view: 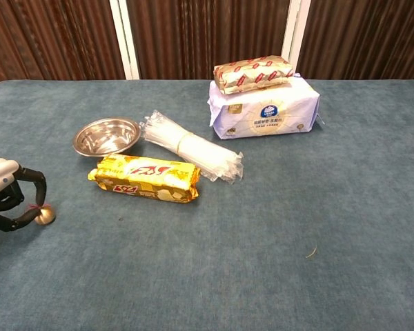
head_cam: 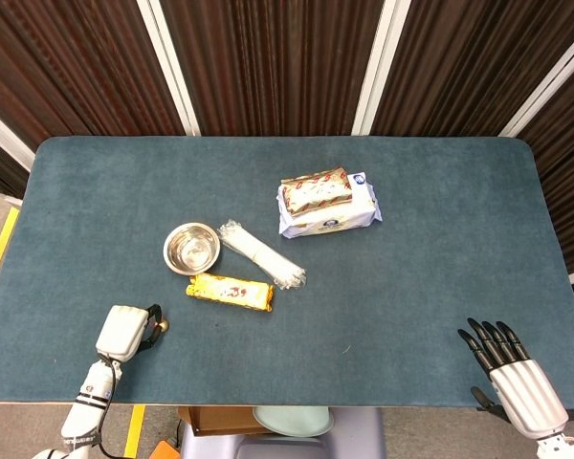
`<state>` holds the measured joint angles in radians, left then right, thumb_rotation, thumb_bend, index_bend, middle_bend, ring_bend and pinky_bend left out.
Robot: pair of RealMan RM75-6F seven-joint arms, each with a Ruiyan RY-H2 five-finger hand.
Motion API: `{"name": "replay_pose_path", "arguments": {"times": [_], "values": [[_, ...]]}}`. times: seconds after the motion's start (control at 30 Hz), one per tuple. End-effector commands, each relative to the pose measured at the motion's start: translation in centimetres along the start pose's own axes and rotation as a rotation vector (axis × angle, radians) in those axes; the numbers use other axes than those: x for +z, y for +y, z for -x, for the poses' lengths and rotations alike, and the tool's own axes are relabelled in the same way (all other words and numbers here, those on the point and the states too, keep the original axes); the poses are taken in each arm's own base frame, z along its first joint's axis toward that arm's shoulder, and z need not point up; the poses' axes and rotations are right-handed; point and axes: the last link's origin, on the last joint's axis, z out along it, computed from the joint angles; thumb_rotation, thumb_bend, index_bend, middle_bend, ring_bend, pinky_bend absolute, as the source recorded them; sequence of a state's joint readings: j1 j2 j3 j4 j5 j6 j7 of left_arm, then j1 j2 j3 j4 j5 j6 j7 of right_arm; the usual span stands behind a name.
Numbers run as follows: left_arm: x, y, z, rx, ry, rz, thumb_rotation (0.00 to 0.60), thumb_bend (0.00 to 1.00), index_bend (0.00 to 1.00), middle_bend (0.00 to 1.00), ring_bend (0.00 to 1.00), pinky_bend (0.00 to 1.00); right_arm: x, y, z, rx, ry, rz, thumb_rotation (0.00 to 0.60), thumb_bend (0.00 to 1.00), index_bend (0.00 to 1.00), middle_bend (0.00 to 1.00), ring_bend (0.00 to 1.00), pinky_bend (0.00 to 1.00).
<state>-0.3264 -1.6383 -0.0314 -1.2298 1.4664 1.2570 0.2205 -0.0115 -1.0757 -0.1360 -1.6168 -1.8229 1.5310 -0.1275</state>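
Note:
My left hand (head_cam: 124, 333) (view: 10, 196) hovers over the near left part of the table and pinches a small golden ball (head_cam: 161, 327) (view: 45, 216) between curled fingertips. The nearest thing to it is a yellow biscuit pack (head_cam: 231, 292) (view: 143, 178), a short way to its right. Behind that pack lie a steel bowl (head_cam: 191, 248) (view: 107, 135) and a clear wrapped bundle of straws (head_cam: 261, 253) (view: 191, 145). My right hand (head_cam: 507, 368) stays at the near right corner, fingers apart and empty; only the head view shows it.
A white-and-lilac tissue pack (head_cam: 330, 215) (view: 265, 110) lies toward the back, with a brown-and-red packet (head_cam: 316, 189) (view: 254, 73) stacked on it. The blue-green table cloth (head_cam: 440, 249) ends in an edge just below both hands. Dark panelled wall stands behind.

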Motion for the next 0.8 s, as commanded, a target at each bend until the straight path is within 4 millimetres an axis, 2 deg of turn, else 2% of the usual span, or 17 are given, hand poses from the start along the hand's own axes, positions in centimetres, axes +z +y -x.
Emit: {"name": "replay_pose_path", "arguments": {"times": [0.03, 0.23, 0.27, 0.33, 0.37, 0.4, 0.43, 0.47, 0.5, 0.53, 0.6, 0.67, 0.7, 0.73, 0.8], "values": [[0.0, 0.0, 0.0, 0.002, -0.01, 0.002, 0.6, 0.41, 0.36, 1.0, 0.99, 1.0, -0.1, 0.0, 0.0, 0.003, 0.003, 0.0, 0.6, 0.36, 0.0, 0.0, 0.0, 0.0], [-1.1, -0.1, -1.4, -0.019, 0.011, 0.012, 0.6, 0.41, 0.14, 0.97, 0.99, 1.0, -0.2, 0.0, -0.2, 0.01, 0.01, 0.0, 0.6, 0.36, 0.0, 0.0, 0.0, 0.0], [-1.7, -0.1, -1.9, -0.027, 0.021, 0.015, 0.6, 0.41, 0.11, 0.94, 0.98, 1.0, -0.2, 0.1, -0.2, 0.011, 0.013, 0.001, 0.6, 0.36, 0.0, 0.0, 0.0, 0.0], [-3.6, -0.4, -3.4, -0.048, 0.056, 0.024, 0.6, 0.41, 0.08, 0.77, 0.89, 0.94, -0.3, 0.1, -0.4, 0.015, 0.021, 0.002, 0.6, 0.36, 0.0, 0.0, 0.0, 0.0], [-4.7, -0.6, -4.1, -0.053, 0.069, 0.03, 0.6, 0.41, 0.06, 0.55, 0.75, 0.82, -0.4, 0.2, -0.5, 0.016, 0.025, 0.004, 0.6, 0.36, 0.0, 0.0, 0.0, 0.0], [-6.6, -1.0, -4.9, -0.051, 0.073, 0.036, 0.6, 0.41, 0.04, 0.3, 0.52, 0.6, -0.4, 0.3, -0.6, 0.02, 0.03, 0.007, 0.6, 0.36, 0.0, 0.0, 0.0, 0.0], [-8.1, -1.3, -5.6, -0.043, 0.075, 0.04, 0.6, 0.41, 0.03, 0.16, 0.35, 0.43, -0.4, 0.4, -0.7, 0.022, 0.033, 0.011, 0.6, 0.36, 0.0, 0.0, 0.0, 0.0], [-9.7, -1.5, -6.4, -0.037, 0.084, 0.044, 0.6, 0.41, 0.01, 0.03, 0.11, 0.17, -0.4, 0.5, -0.8, 0.025, 0.034, 0.016, 0.6, 0.36, 0.0, 0.0, 0.0, 0.0], [-11.5, -1.7, -7.1, -0.043, 0.091, 0.043, 0.6, 0.41, 0.01, 0.0, 0.04, 0.08, -0.3, 0.7, -0.8, 0.028, 0.034, 0.023, 0.6, 0.36, 0.0, 0.0, 0.0, 0.0], [-11.8, -1.7, -7.2, -0.045, 0.092, 0.044, 0.6, 0.41, 0.01, 0.0, 0.01, 0.03, -0.3, 0.7, -0.8, 0.028, 0.033, 0.024, 0.6, 0.36, 0.0, 0.0, 0.0, 0.0], [-13.3, -1.9, -7.7, -0.058, 0.097, 0.038, 0.6, 0.41, 0.0, 0.0, 0.0, 0.0, -0.3, 0.8, -0.8, 0.03, 0.032, 0.03, 0.6, 0.36, 0.0, 0.0, 0.0, 0.0], [-16.9, -2.4, -8.6, -0.098, 0.115, 0.012, 0.6, 0.41, 0.0, 0.0, 0.0, 0.0, -0.1, 0.9, -0.9, 0.037, 0.026, 0.035, 0.6, 0.36, 0.0, 0.0, 0.0, 0.0], [-19.0, -3.4, -9.4, -0.096, 0.15, -0.043, 0.6, 0.41, 0.0, 0.0, 0.0, 0.0, 0.1, 1.1, -1.0, 0.046, 0.02, 0.036, 0.6, 0.36, 0.0, 0.0, 0.0, 0.0], [-19.7, -3.8, -10.0, -0.086, 0.178, -0.053, 0.6, 0.4, 0.0, 0.0, 0.0, 0.0, 0.2, 1.2, -1.1, 0.05, 0.015, 0.034, 0.6, 0.36, 0.0, 0.0, 0.0, 0.0], [-19.9, -4.5, -10.4, -0.099, 0.182, -0.09, 0.6, 0.4, 0.0, 0.0, 0.0, 0.0, 0.2, 1.2, -1.2, 0.058, 0.01, 0.031, 0.6, 0.36, 0.0, 0.0, 0.0, 0.0]]}}
